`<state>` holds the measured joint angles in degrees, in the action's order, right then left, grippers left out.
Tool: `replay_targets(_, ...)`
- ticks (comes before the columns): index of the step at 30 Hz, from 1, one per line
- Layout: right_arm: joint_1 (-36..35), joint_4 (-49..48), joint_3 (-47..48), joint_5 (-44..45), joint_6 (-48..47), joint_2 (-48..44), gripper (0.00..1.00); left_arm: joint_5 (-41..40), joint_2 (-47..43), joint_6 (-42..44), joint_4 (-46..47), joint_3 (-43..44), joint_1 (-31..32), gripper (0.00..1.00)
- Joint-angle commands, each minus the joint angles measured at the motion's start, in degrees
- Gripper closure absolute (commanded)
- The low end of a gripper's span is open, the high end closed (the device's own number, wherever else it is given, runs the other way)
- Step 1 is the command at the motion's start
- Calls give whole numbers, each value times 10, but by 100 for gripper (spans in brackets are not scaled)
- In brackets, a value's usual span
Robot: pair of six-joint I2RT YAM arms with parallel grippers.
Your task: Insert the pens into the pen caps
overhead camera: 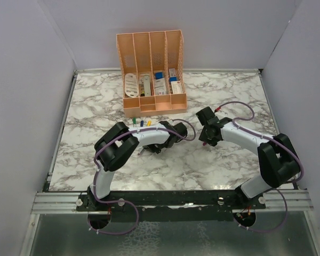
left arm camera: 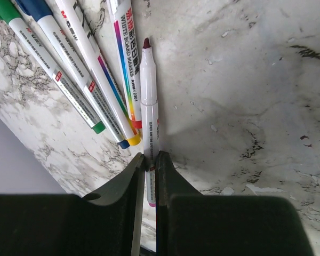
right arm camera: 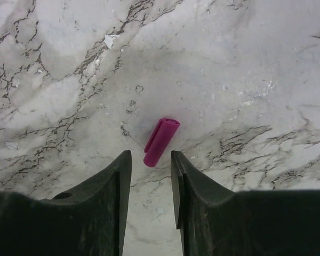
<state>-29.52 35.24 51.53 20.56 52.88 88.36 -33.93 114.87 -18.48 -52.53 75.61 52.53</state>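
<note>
Pen [left arm camera: 148,106] tip points away | left end effector [left arm camera: 150,161] clamps it | right end effector [right arm camera: 151,160] spread near magenta cap [right arm camera: 161,141]

L gripper [left arm camera: 150,160]: thin white plastic pen w/ dark-red tip [left arm camera: 148,96] clamped between fingers, running fwd along grey-veined marble tabletop [left arm camera: 245,106]. Other white plastic stick pens [left arm camera: 80,80] lie side by side immed. left of it. R gripper [right arm camera: 151,160]: small magenta plastic cap [right arm camera: 161,141] on tabletop just ahead, near end between spread fingertips.
</note>
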Motion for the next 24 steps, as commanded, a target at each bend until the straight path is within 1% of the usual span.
replay_targets(1,1,-14,19,28,26,14,64,1,-7,-2,-1,4,2,100)
replay_targets(7,1,32,38,57,57,38,64,27,-56,14,5,34,2,100)
replay_targets(13,1,35,31,60,63,33,64,57,-113,30,12,67,2,100)
replay_targets(24,1,21,8,34,68,35,64,67,-167,23,12,101,2,100)
